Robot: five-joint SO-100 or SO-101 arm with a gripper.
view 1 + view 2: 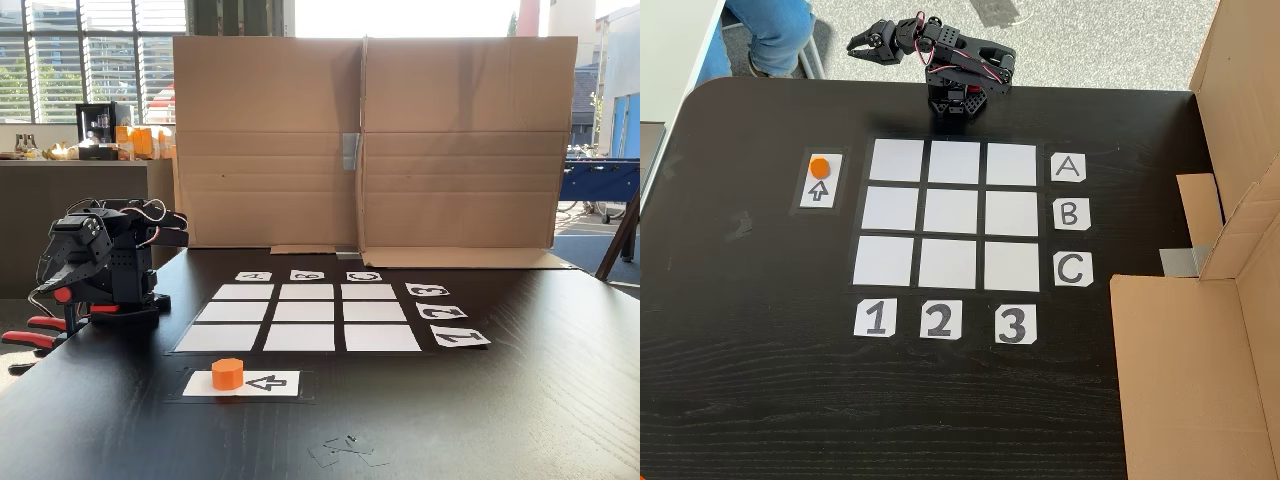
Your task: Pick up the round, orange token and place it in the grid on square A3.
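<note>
Orange token — on arrow card, 9 o'clock of grid. Likely light, rigid, smooth; grip the faceted sides. Gripper — folded, holding nothing; jaw opening unclear.

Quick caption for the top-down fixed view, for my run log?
Orange token waits on the arrow card left of the grid; the arm's gripper is folded at the table edge.

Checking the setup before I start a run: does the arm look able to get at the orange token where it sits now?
Probably yes. The token sits in the open on the white arrow card, beside the grid, with nothing standing between it and the folded arm. Whether the arm stretches that far can't be judged for sure.
</note>
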